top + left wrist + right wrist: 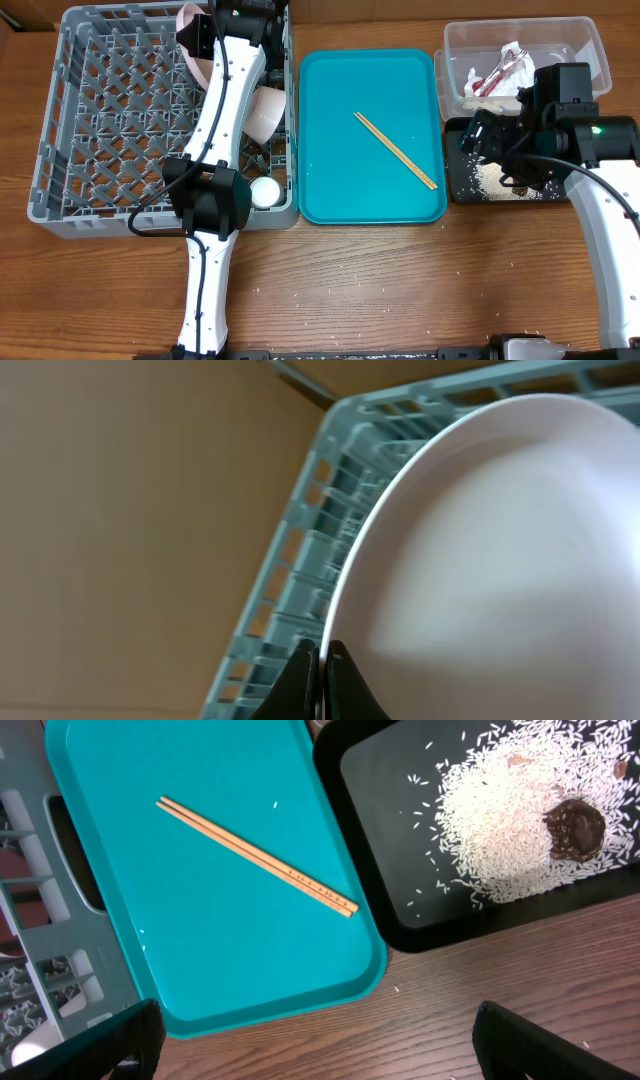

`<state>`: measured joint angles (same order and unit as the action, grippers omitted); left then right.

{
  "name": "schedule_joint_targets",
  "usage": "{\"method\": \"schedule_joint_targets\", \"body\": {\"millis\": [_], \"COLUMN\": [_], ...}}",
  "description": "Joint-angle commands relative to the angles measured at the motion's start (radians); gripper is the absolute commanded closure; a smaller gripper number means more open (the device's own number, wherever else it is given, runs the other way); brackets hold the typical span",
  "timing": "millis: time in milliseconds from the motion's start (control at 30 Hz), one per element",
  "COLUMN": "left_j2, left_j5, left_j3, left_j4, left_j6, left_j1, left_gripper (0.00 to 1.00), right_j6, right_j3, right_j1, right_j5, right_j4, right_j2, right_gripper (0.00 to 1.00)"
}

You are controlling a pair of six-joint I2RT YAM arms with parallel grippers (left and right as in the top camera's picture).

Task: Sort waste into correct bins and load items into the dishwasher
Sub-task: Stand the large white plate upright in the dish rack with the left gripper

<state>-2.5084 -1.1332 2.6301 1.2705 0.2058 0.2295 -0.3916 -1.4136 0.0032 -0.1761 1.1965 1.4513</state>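
Plate [500,540], round and pale pink, stands on edge at the far side of the grey dish rack [45,130]. Left claw [320,656] is pinched narrow on its rim, one finger on each face. Rack's slotted wall shows just behind the plate in the left wrist view. Left arm reaches across the rack's right half from the near edge of the bench [450,1010].

Also in the rack: a white bowl [266,112] tilted against the right wall, and a small white cup [263,192] in the near right corner.

Teal tray [200,940] sits just right of the rack. Two wooden chopsticks [255,855] lie side by side on it, touching, set on a diagonal. A few stray grains are on the tray too.

Black tray [380,820] sits right of the teal tray. It holds a spread of white rice [500,830] with the dark brown lump [573,828] on top of the rice.

Clear tub [580,45] is behind the black tray, with the crumpled white-and-red wrapper [500,72] inside.

Right claw [315,1020] is spread wide and holds nothing. It hangs above the left side of the black tray. Scattered grains lie on the bench.
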Motion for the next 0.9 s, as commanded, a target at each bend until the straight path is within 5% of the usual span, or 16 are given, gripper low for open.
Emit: {"method": "schedule_joint_targets", "body": {"millis": [0, 33, 133, 267, 700, 867], "left_j2": [-0.005, -0.005, -0.005, -0.005, 0.180, 0.303], "left_j5": [0.121, 0.142, 0.211, 0.240, 0.511, 0.658], "left_j3": [0.003, 0.003, 0.003, 0.003, 0.047, 0.053], "left_j4": [-0.006, -0.009, -0.015, -0.013, 0.033, 0.038], "left_j6": [-0.002, -0.001, -0.001, -0.002, -0.019, -0.004], "left_j1": [0.005, 0.005, 0.004, 0.005, 0.008, 0.011], "left_gripper": [0.95, 0.91, 0.47, 0.24, 0.06, 0.09], "right_j6": [0.003, 0.003, 0.003, 0.003, 0.003, 0.003], "right_j3": [0.001, 0.001, 0.001, 0.001, 0.001, 0.001], "right_j1": [0.003, 0.003, 0.003, 0.003, 0.003, 0.003], "right_j5": [0.011, 0.011, 0.011, 0.011, 0.011, 0.011], "right_j4": [-0.006, -0.006, -0.006, -0.006, -0.006, -0.006], "right_j2": [-0.001, -0.001, -0.001, -0.001, -0.001, -0.001], "right_gripper": [0.00, 0.00, 0.00, 0.00, 0.00, 0.00]}}
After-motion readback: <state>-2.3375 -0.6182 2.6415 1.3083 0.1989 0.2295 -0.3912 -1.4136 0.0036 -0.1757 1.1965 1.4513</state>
